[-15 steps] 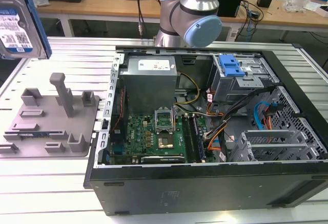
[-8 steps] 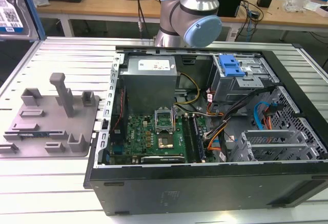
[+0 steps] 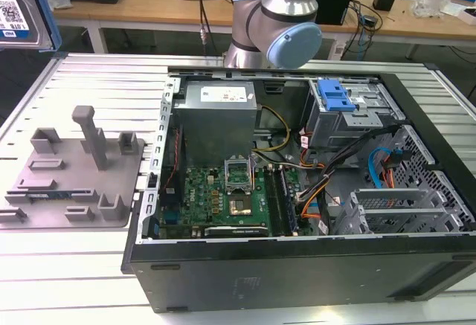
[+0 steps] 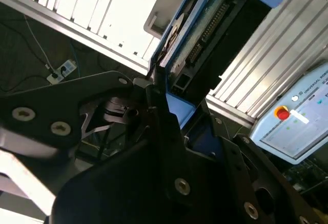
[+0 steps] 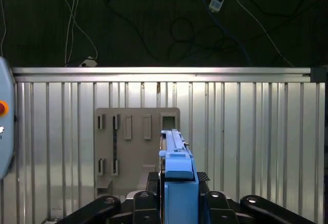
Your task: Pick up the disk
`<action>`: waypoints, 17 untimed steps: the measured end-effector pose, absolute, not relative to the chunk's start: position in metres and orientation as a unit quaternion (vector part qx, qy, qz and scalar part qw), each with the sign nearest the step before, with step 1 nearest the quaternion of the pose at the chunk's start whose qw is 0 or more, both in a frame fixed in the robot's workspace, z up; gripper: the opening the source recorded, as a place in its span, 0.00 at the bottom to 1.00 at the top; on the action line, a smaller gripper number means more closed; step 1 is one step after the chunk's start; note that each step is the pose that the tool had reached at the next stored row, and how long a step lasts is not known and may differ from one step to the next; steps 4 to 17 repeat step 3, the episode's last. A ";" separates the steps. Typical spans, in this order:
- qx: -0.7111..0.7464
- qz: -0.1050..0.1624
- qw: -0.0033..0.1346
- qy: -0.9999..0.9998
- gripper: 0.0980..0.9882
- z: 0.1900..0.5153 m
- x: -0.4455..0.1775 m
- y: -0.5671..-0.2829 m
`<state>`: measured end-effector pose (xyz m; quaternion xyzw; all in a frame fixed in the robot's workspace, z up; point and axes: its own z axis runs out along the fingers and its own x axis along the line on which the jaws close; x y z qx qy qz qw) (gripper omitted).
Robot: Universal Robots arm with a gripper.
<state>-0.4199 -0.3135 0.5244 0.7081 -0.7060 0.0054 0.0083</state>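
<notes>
step: disk (image 5: 177,183) already lifted, pick looks basically done | claw: gripper (image 5: 178,196) clamped on the disk's blue rails, edge-on above the grey fixture plate (image 3: 74,169) | next: i'd guess just a steady hold | containers: open pc case (image 3: 297,265) has its board, cables, blue latch (image 3: 334,96)

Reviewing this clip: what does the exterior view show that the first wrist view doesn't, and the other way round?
Exterior view alone: the open computer case with its motherboard, and the arm's joint behind it. First wrist view alone: the gripper shut on the disk, seen edge-on, above the table. Shared: the grey fixture plate, the slatted table and the disk, at the exterior view's top left corner.
</notes>
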 end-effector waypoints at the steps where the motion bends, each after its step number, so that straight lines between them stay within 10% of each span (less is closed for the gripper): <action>1: 0.708 0.005 0.008 -0.706 0.30 0.524 -0.420 -0.313; 17: 0.708 0.005 0.008 -0.706 0.30 0.524 -0.420 -0.313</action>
